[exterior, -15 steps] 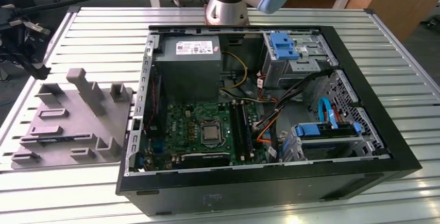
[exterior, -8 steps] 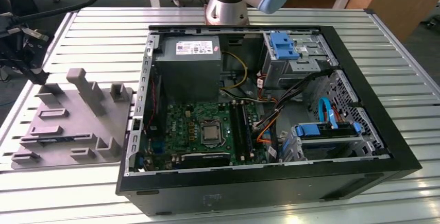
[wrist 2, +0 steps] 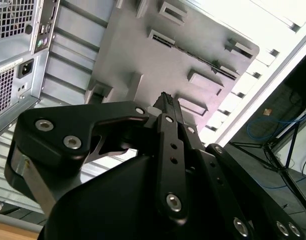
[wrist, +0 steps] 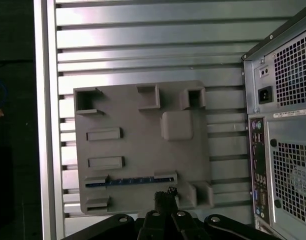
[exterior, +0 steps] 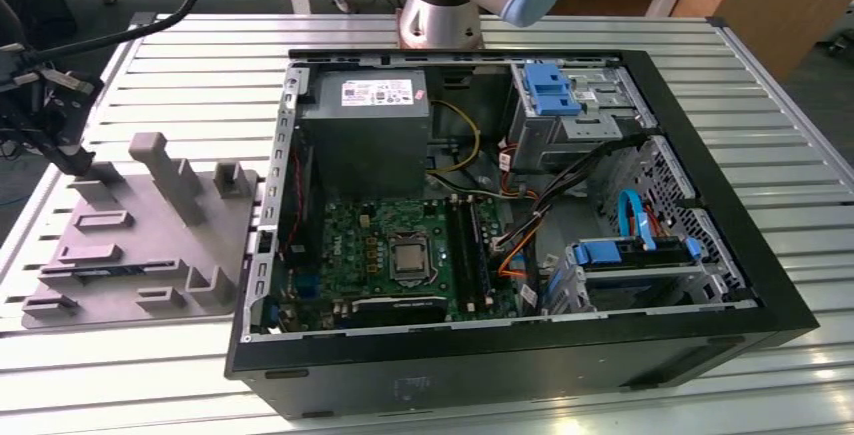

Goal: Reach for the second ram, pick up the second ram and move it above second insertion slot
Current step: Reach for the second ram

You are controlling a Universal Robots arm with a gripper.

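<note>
The second ram (wrist: 128,181) stands on edge in a slot of the grey holder block (wrist: 143,145), a thin dark strip with a blue-green tint. It also shows in the second wrist view as a dark line (wrist 2: 198,54) and in the exterior view (exterior: 100,267). My gripper (wrist: 165,196) hovers above the holder, close to one end of the ram and apart from it, fingers together with nothing between them. In the exterior view the gripper (exterior: 74,162) hangs over the holder's far end. The motherboard's memory slots (exterior: 470,240) lie inside the open computer case.
The open computer case (exterior: 747,255) fills the exterior view's right, with power supply (exterior: 363,135), blue drive cages (exterior: 550,90) and loose cables. Its rear panel (wrist: 288,150) stands beside the holder. Upright posts (exterior: 167,170) rise from the holder. The ribbed metal table (wrist: 143,35) surrounds both.
</note>
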